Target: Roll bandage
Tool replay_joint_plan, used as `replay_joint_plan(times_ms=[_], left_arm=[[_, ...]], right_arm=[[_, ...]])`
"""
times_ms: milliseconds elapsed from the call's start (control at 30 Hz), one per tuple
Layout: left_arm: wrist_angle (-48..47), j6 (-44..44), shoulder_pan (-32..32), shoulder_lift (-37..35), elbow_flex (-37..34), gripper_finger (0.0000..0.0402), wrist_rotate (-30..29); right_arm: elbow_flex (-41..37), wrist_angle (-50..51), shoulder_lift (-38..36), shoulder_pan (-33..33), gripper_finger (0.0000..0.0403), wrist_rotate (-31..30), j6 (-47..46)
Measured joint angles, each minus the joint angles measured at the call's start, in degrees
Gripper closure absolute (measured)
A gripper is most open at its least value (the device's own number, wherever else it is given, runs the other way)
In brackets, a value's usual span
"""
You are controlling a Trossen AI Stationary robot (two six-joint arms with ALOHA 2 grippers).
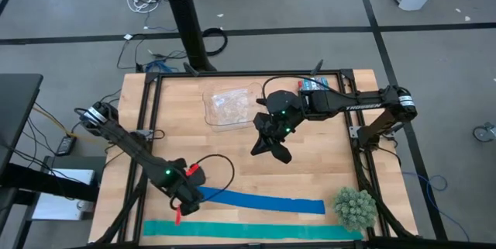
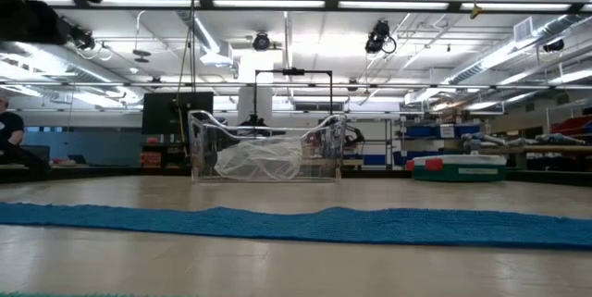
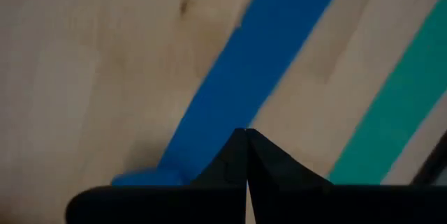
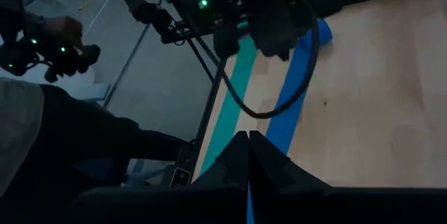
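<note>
Our left gripper (image 1: 184, 201), jaws clenched empty, sits at the left end of the bandage (image 1: 263, 202), likely to continue the roll. It lies partly rolled beside the teal strip (image 1: 248, 229). Right gripper (image 1: 267, 146) waits mid-table, clenched, holding nothing.

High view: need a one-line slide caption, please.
Left end effector, shut, at the partly rolled blue bandage's end; right end effector shut above mid-table.

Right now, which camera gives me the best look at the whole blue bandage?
The high view: the bandage lies partly rolled, shown all but its left end, above the teal strip. The low view shows only its edge, the left wrist view one end at the shut left gripper, and the right wrist view part.
</note>
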State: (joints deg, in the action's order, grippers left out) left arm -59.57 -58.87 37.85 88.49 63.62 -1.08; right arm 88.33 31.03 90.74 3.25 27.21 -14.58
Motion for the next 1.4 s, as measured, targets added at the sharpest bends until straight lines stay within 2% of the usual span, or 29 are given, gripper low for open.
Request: replay_joint_plan(times_ms=[133, 233, 400, 600, 800, 933, 1033, 1133, 1200, 1300, 1400], left_arm=[[-10.34, -0.04, 0.33, -0.04, 0.67, 0.0396, 5.48], [-12.00, 0.04, 0.89, -0.07, -1.62, 0.0396, 8.96], [-4.03, -1.80, 2.67, -0.07, -8.61, 0.0396, 18.30], [-2.63, -6.17, 3.69, -0.07, -12.92, 0.0396, 17.64], [10.30, -8.02, 3.42, -0.10, -17.99, 0.0396, 18.47], [10.54, -13.52, 0.66, -0.17, -17.45, 0.0396, 11.80], [6.86, -13.55, -1.96, 0.07, -14.47, 0.0396, -0.63], [8.28, -12.92, -4.23, 0.02, -9.78, 0.0396, -13.41], [7.59, -8.58, -5.82, 0.02, -6.39, 0.0396, -19.36], [7.15, 0.29, -7.91, -0.02, -1.15, 0.0396, -21.43], [-2.72, 3.20, -9.37, -0.02, 2.72, 0.0396, -17.94]], right_arm=[[0.00, -0.01, 0.00, 0.14, 0.0401, -0.01, 1.23], [0.00, 0.01, 0.00, 0.41, 0.0402, 0.02, 1.61], [0.00, -0.01, 0.00, 0.42, 0.0401, 1.24, 1.35], [0.00, -0.05, -0.69, 0.48, 0.0402, 1.39, 1.30], [0.00, 0.02, -1.21, 0.35, 0.0402, 1.40, 1.26], [0.00, 0.08, -1.29, 0.35, 0.0401, 1.33, 0.76], [0.00, 0.02, -1.29, 0.35, 0.0402, 1.28, 0.73], [0.00, 0.04, -1.29, 0.18, 0.0402, 0.89, 1.04], [0.00, 0.03, -1.29, -0.18, 0.0402, 0.89, 0.78], [0.00, -0.01, -1.29, -0.50, 0.0402, 0.67, 0.69], [0.00, 0.02, -1.29, -0.83, 0.0402, 0.67, 0.69]])
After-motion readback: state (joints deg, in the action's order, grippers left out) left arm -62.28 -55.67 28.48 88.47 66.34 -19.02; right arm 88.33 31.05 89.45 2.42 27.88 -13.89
